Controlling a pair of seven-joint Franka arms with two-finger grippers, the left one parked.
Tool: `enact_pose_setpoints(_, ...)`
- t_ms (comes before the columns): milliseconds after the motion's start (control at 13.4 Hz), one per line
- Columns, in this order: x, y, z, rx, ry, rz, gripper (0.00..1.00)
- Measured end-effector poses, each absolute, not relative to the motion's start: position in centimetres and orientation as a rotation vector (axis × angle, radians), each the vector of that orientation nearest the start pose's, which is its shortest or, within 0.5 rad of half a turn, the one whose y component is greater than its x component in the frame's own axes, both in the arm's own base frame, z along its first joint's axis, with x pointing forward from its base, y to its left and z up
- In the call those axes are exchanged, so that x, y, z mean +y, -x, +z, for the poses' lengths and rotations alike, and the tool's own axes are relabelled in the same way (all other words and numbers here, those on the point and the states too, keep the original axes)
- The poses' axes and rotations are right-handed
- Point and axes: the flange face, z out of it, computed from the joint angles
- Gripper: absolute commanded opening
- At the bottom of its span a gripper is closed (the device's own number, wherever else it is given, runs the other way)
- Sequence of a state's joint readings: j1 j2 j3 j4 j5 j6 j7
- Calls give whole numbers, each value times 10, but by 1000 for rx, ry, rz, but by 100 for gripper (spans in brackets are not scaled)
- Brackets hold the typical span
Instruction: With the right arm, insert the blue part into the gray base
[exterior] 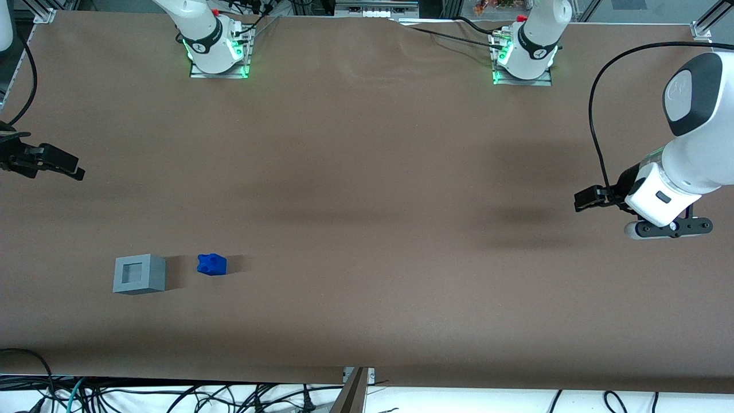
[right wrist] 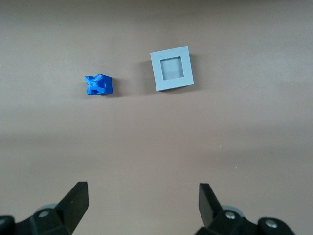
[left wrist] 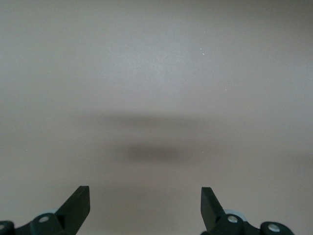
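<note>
While it waits: the hand (right wrist: 142,203) of the right arm (exterior: 34,158) hangs above the counter (exterior: 367,172), high up and well apart from both pieces.
Hand: its two fingers (right wrist: 76,200) are spread wide, with nothing between them.
Blue part: it (right wrist: 99,85) lies on the counter near the gray base (right wrist: 171,68), not touching it.
Gray base: its square hole faces up and has nothing in it.
Done: nothing yet, I think.
Left: reach down, grab the blue part, lift it, push it into the hole.
</note>
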State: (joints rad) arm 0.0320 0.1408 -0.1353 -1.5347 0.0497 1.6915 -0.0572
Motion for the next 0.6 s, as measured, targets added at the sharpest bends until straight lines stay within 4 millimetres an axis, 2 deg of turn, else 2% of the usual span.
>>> enact_pose_setpoints(598, -52, -605, 573, 78, 3112, -38, 100)
